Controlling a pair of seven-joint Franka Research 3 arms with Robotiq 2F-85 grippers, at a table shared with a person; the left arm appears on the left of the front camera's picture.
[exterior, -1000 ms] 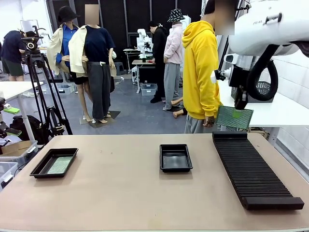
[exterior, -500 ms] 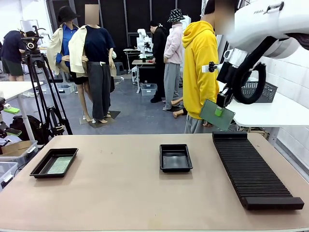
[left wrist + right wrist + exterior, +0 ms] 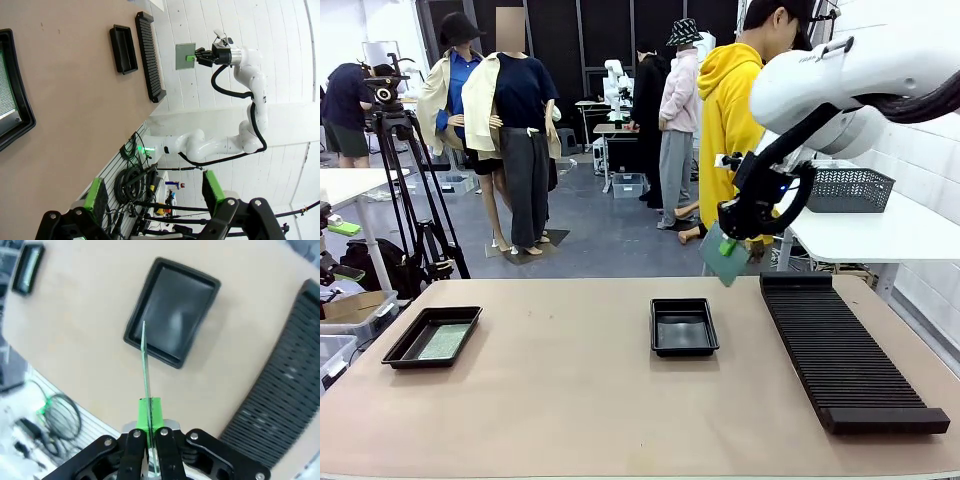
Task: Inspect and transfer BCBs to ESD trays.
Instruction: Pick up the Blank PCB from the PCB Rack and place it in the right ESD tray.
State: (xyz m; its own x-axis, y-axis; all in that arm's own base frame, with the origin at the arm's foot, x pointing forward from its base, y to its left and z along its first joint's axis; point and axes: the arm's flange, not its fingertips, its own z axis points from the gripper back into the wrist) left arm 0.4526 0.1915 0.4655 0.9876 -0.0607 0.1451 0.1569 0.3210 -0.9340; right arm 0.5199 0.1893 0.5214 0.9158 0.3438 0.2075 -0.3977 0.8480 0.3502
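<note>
Green rectangular circuit board (image 3: 724, 262), pinched in our right tool (image 3: 728, 247): we should level it over the empty black plastic tray (image 3: 684, 328).

The glossy white, rounded right arm (image 3: 850, 70) fills the upper right of the front view. It carries faint grey lettering (image 3: 817, 57) on its shell, and a thick black cable (image 3: 807, 190) loops beside its black wrist section. At the bottom of the right wrist view, the right gripper (image 3: 150, 412) is a matte black linkage with silver screw heads and bright green pads (image 3: 155, 410). Along the bottom edge of the left wrist view, the left gripper (image 3: 154, 190) shows the same black links, silver screws and green-tipped fingers (image 3: 96, 195).
</note>
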